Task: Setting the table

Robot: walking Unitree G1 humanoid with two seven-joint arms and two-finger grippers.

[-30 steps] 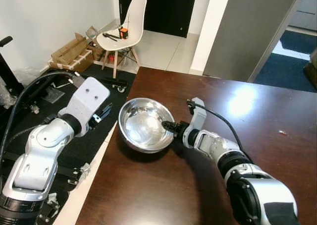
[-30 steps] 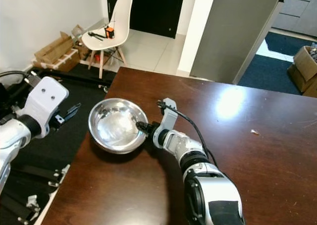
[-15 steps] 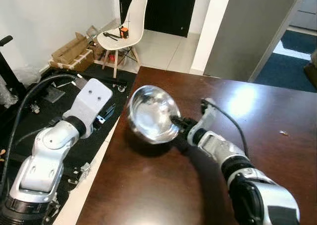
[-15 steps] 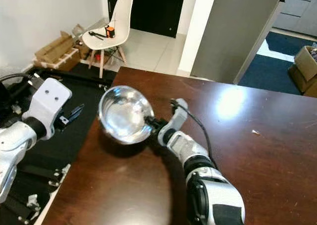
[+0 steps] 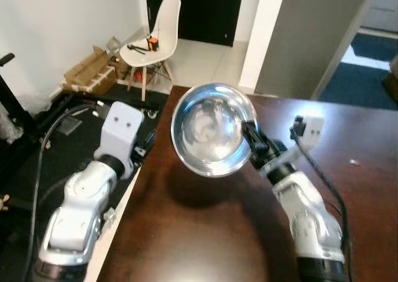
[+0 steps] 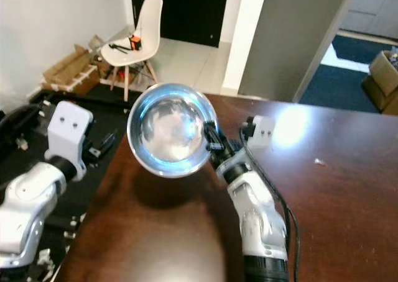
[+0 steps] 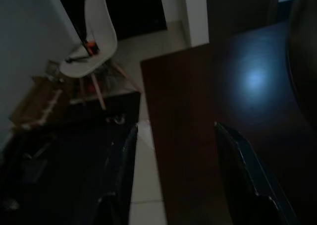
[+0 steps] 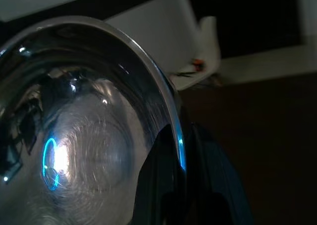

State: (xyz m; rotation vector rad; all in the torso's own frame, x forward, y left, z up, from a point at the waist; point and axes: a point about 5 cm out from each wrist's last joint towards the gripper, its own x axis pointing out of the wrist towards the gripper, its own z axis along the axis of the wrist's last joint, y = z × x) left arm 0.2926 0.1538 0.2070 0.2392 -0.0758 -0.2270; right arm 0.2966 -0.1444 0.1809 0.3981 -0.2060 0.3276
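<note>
right gripper: fingers clamped on bowl rim, one each side
bowl: steel, held tilted in the air above the bench, open side facing the camera
left gripper: fingers apart, nothing held, off bench's left edge
chair: white, far back left

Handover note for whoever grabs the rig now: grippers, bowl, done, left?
Right gripper: shut on the rim of the steel bowl, held in the air above the dark wooden table, tilted with its inside toward the camera.
Left gripper: open, holding nothing, off the table's left edge.
Done: bowl picked up.
Left: set it down upright at a place setting; nothing else laid out yet.
</note>
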